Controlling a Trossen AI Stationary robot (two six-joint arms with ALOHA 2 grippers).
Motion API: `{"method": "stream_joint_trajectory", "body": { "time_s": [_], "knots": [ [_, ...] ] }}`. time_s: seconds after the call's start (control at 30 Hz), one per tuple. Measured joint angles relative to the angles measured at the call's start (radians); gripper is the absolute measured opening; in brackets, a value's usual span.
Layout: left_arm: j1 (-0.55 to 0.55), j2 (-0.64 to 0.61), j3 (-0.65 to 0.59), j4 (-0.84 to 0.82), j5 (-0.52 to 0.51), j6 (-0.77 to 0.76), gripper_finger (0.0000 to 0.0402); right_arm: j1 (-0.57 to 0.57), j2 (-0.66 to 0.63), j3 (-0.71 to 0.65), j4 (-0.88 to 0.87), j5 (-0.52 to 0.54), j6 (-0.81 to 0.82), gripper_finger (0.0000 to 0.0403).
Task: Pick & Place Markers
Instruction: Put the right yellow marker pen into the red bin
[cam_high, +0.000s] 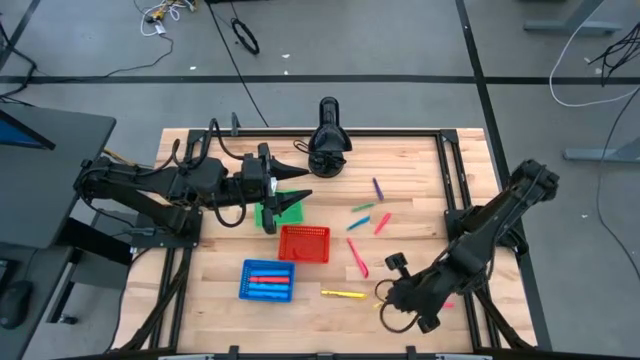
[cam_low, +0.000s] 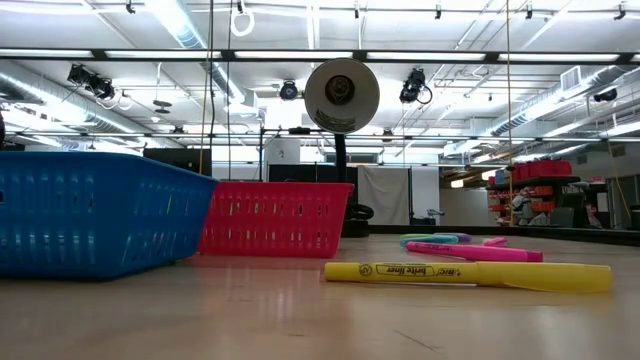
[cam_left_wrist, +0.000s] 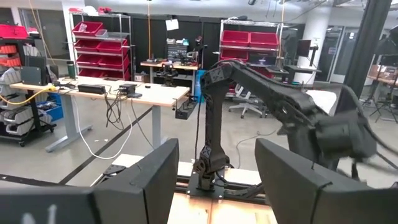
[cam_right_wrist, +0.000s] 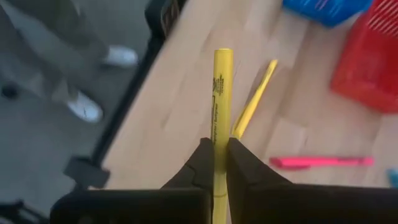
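My right gripper (cam_right_wrist: 217, 144) is shut on a yellow marker (cam_right_wrist: 221, 93) and hovers near the table's near right corner (cam_high: 395, 302). A second yellow marker (cam_high: 343, 294) lies flat on the table beside it, also in the low view (cam_low: 470, 273). Pink (cam_high: 357, 257), purple (cam_high: 378, 188), green (cam_high: 362, 207) and other markers lie loose at mid-table. The blue basket (cam_high: 267, 280) holds red and blue markers. My left gripper (cam_high: 300, 187) is open, level above the green basket (cam_high: 290, 212), with nothing between its fingers (cam_left_wrist: 155, 180). My right gripper pinches the yellow marker's barrel (cam_right_wrist: 219, 134) between its two fingers. The marker runs along the fingers and sticks out well past their tips. The fingers slant down toward the table. The marker is lifted clear of the wood.
The red basket (cam_high: 304, 243) stands between the green and blue ones. A black lamp-like stand (cam_high: 328, 148) sits at the far edge. A person's legs and white shoes (cam_right_wrist: 102, 81) show on the floor by the table's near edge. Bare wood lies around the loose markers.
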Motion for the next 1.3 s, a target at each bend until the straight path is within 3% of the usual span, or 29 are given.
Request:
{"method": "stream_joint_trajectory", "body": {
  "time_s": [0.3,0.57,1.07,1.3],
  "knots": [
    [0.0,0.0,0.0,0.0,0.0,-0.002,0.022,0.001,-0.159,0.0,0.092,0.117,0.02,0.001],
    [0.0,0.0,0.0,0.0,0.0,-0.028,0.022,0.001,-0.251,0.001,0.204,0.291,-0.031,0.001],
    [0.0,0.0,0.0,0.0,0.0,-0.054,0.022,0.001,-0.273,0.001,0.554,0.463,-0.203,0.001],
    [0.0,0.0,0.0,0.0,0.0,-0.055,0.022,-0.007,-0.273,0.001,0.715,0.481,-0.232,0.0008]
  ]
}}
